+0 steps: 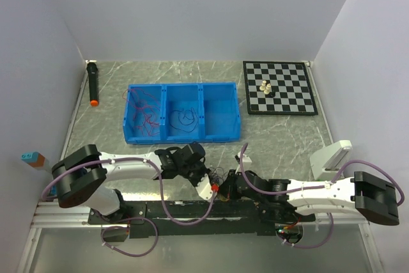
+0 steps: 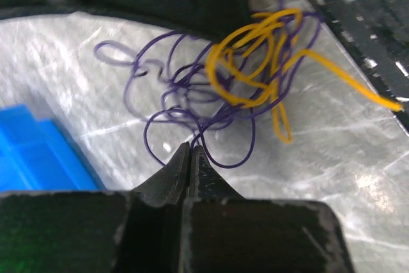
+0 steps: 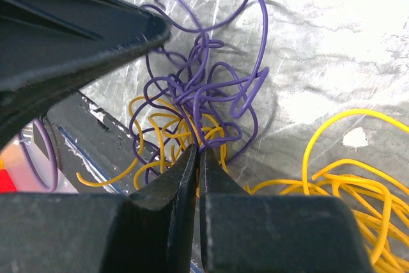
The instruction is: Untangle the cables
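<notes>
A: Where are the cables (image 2: 223,87)?
B: On the table (image 1: 281,142), near side of the blue bin (image 1: 185,137), in front of its right compartment, apart from it. Purple cable (image 3: 198,87) & yellow cable (image 2: 345,80) are knotted in one clump.
A: L gripper (image 2: 190,149)?
B: Jaws pressed tight, no gap. Tips nip a purple cable loop at the clump's edge. A bin corner shows off to the side in the wrist view.
A: R gripper (image 3: 198,153)?
B: Closed too, just a hairline slit. A purple cable strand runs down into the tips, w/ yellow coils right behind it. More loose yellow is spread beside the clump.
A: Both at the clump?
B: Yes, tips meet across it, in front of the bin.
A: Anything in the bin?
B: Red wires (image 1: 144,110) in the left compartment, a dark wire (image 1: 182,118) in the middle one.
</notes>
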`<state>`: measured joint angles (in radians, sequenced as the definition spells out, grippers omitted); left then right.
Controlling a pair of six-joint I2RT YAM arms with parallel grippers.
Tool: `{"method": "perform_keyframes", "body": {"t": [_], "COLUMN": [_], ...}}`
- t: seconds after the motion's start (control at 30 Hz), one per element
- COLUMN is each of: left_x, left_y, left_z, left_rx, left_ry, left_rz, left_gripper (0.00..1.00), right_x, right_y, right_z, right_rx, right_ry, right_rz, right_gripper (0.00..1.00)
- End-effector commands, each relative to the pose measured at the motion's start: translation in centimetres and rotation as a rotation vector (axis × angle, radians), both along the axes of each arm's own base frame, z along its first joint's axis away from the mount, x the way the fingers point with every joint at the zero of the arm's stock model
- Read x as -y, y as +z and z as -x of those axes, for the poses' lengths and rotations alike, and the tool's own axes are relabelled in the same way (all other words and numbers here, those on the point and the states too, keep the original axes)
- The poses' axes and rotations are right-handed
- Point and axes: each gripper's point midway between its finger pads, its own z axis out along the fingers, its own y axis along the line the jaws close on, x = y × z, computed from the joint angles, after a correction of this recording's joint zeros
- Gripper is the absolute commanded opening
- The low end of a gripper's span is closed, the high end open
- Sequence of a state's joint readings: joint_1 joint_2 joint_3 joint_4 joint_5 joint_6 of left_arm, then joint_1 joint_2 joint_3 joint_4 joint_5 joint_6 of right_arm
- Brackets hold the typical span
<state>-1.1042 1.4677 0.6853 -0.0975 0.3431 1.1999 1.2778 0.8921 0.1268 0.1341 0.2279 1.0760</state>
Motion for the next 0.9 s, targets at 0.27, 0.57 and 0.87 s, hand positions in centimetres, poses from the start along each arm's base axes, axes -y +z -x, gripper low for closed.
{"method": "perform_keyframes", "body": {"t": [0.27, 0.57, 0.87], "left_x": [-2.5, -7.0, -14.3], "left_y": [16.1, 30.4, 50.9], "left_z": [-1.9, -2.3, -5.5], "left_rx": [-0.036, 0.034, 0.348], "left_ry": [0.367, 0.546, 0.818], "left_rz": [0.165, 0.456, 1.196], "left_gripper": [0.01, 0.01, 0.01], "right_x": [0.3, 0.1, -1.5], "right_y": [0.3, -0.3, 0.3], "right_z": [-1.0, -0.9, -1.2], "right_rx": [0.033, 0.004, 0.006], "right_ry": [-0.009, -0.003, 0.029], "right_rz": [0.032, 0.083, 0.115], "right_gripper": [0.07, 0.06, 0.09]}}
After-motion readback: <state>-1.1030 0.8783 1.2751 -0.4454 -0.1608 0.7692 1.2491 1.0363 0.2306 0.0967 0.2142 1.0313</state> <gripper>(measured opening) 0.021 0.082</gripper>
